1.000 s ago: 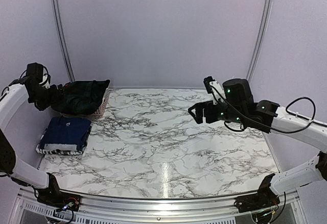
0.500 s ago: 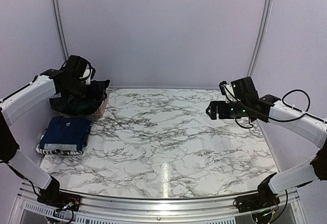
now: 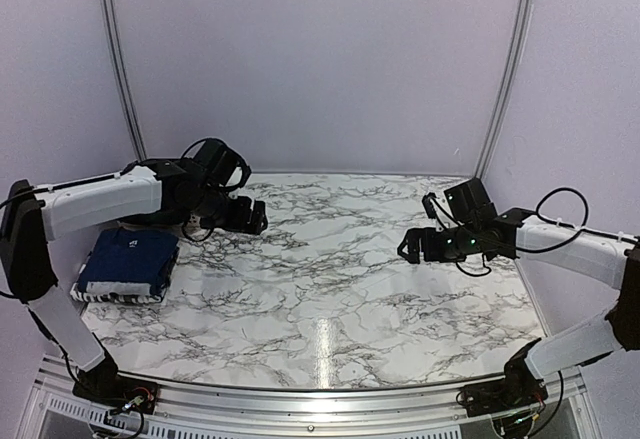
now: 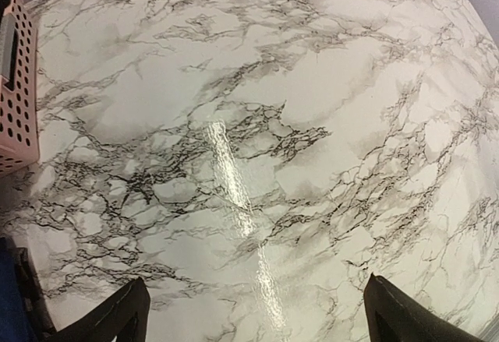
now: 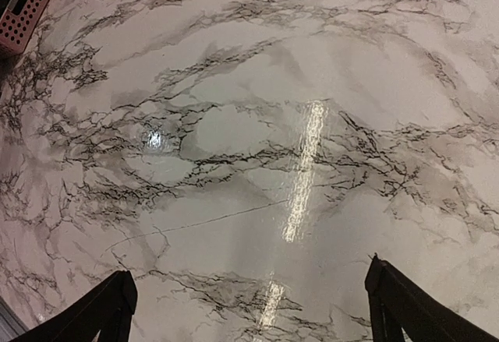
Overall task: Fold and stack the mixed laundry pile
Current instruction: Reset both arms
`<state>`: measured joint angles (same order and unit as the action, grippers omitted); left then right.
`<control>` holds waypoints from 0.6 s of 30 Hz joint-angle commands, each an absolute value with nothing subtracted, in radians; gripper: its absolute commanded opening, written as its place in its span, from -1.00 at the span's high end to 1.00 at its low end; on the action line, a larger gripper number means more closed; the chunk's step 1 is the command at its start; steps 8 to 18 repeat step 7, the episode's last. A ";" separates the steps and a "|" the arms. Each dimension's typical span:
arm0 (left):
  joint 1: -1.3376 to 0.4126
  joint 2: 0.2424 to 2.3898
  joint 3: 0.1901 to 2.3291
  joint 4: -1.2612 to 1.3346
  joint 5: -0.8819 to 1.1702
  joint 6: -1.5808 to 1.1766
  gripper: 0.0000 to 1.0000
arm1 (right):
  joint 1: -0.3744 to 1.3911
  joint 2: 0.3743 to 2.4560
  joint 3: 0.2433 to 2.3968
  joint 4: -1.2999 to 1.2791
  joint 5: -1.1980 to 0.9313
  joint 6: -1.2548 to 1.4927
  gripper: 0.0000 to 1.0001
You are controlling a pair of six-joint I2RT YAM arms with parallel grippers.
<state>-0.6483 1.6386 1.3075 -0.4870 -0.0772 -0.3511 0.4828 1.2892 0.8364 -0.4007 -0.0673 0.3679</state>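
Item: mixed laundry pile, two pieces done as I read it. The navy T-shirt (image 3: 130, 259) lies folded on the check shirt (image 3: 108, 296), stacked at the near left of the surface (image 3: 330, 269). Only the check shirt's striped edge shows beneath. Change, left: a second ago my left tool (image 3: 248, 217) sat at the far left over the pink basket (image 4: 14, 85) and the dark plaid garment draped in it. It has since swung right and out over bare marble. Its fingers are spread wide with nothing between them, as the left wrist view confirms. Change, right: my right tool (image 3: 408, 247) has dropped lower and drawn a little towards the right side. It is equally wide and empty over the marble. Reading: the left tool came away from the basket without cloth, so I judge the plaid garment has not yet been fetched, folded or added to the stack. Hidden: the left forearm now crosses the basket in the top view, so I cannot see the plaid garment or confirm how it lies. Cut off: the left wrist view gives only a perforated pink corner of the basket, plus a sliver of blue at its bottom left edge. The right wrist view gives another pink corner, far left. Neither shows any plaid
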 commanded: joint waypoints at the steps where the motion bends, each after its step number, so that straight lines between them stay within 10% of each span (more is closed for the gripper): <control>1: -0.662 1.654 1.262 -0.412 -0.068 -0.395 -0.98 | 0.476 1.281 0.814 -0.319 -0.100 0.401 -0.97; 18: -0.662 1.650 1.250 -0.408 -0.101 -0.375 -0.98 | 0.475 1.264 0.795 -0.298 -0.109 0.405 -0.97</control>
